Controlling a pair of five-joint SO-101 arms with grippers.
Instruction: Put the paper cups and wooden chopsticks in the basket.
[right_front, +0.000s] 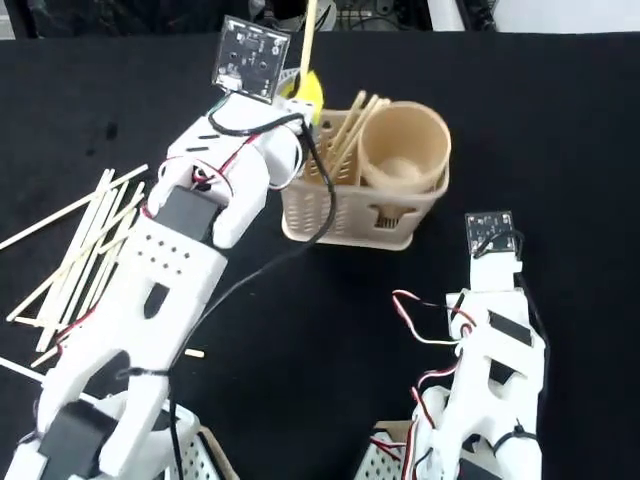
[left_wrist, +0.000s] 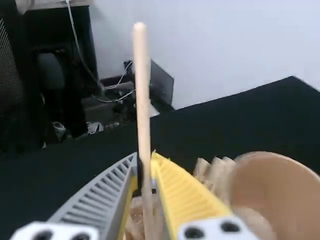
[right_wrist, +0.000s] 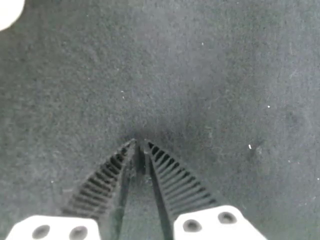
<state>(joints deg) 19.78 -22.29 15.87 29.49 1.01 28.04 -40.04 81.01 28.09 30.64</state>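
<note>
A beige basket (right_front: 340, 215) stands at the back middle of the black table, holding a paper cup (right_front: 404, 146) and several wooden chopsticks (right_front: 345, 130). My left gripper (right_front: 306, 95) hangs over the basket's left end, shut on one wooden chopstick (left_wrist: 141, 100) that points upward; the chopstick (right_front: 308, 35) rises past the table's far edge. In the left wrist view the cup (left_wrist: 272, 192) and the chopstick ends (left_wrist: 212, 167) lie just beyond the gripper (left_wrist: 144, 165). More chopsticks (right_front: 85, 245) are scattered at the left. My right gripper (right_wrist: 140, 147) is shut and empty, low over bare cloth.
The right arm (right_front: 495, 330) rests near the front right, apart from the basket. The end of a chopstick shows beside the left arm's base. Black cloth (right_front: 560, 130) stretches to the right of the basket.
</note>
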